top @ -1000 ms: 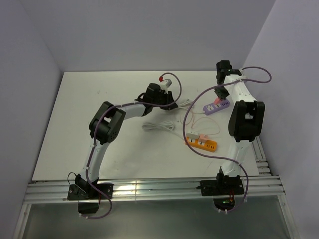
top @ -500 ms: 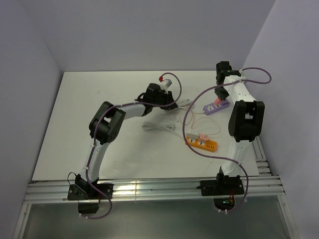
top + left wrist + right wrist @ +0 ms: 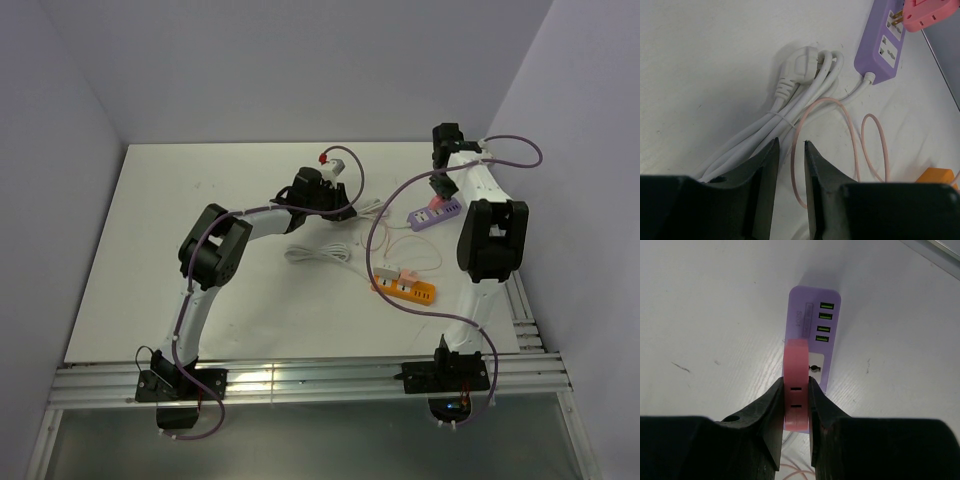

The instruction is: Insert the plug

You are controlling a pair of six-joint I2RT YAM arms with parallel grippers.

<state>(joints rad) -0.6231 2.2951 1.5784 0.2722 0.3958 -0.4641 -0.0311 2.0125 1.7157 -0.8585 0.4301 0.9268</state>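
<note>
Overhead, the left gripper sits low near the middle of the table, just beyond a white cord. The right gripper hangs over the purple strip by the right edge. An orange strip lies nearer the bases, with something pink on top of it.

From the left wrist, the fingers stand a narrow gap apart with nothing between them. Past them lie the bundled cord and its white plug, and a thin pink cable loops beside it. At top right the pink plug shows bare brass prongs at the strip's face, tilted; whether their tips have entered, I cannot tell.

From the right wrist, the gripper is clamped on the pink plug, one finger on each flat side, directly over the strip's socket, next to four green ports.
</note>
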